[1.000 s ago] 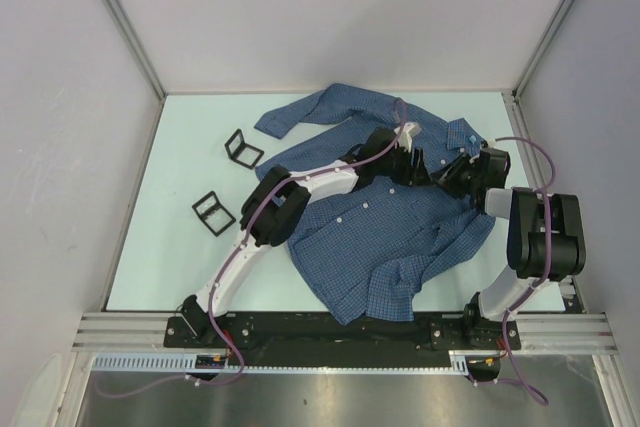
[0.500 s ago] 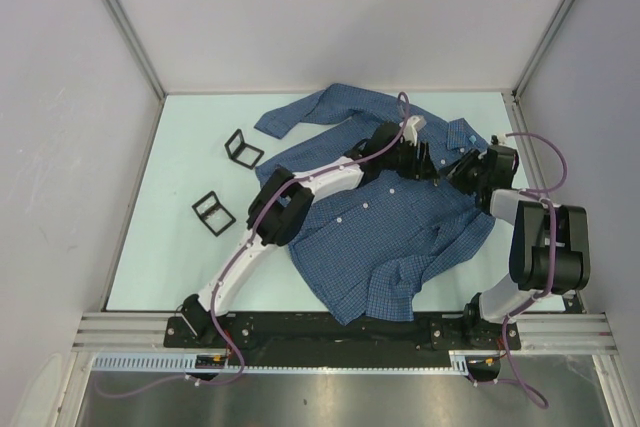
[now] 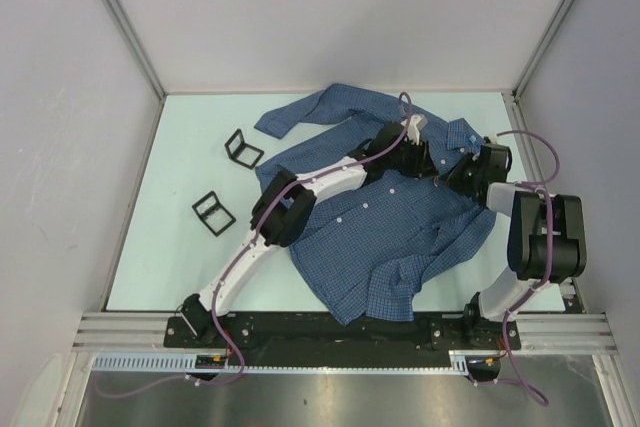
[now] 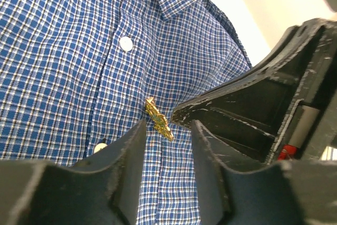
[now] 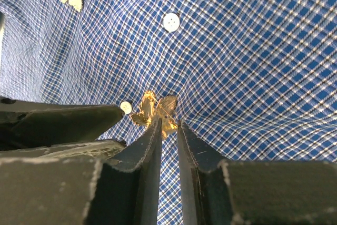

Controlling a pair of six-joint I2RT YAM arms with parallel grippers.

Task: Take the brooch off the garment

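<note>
Brooch in gold on checked garment, right fingers pinching it, left fingers spread around it

This is a robotics lab cell, not a home: plain pale wall panels close in a light table on three sides, framed by aluminium posts, with a slotted cable duct (purple cables trailing) beside the near mounting rail.
</note>
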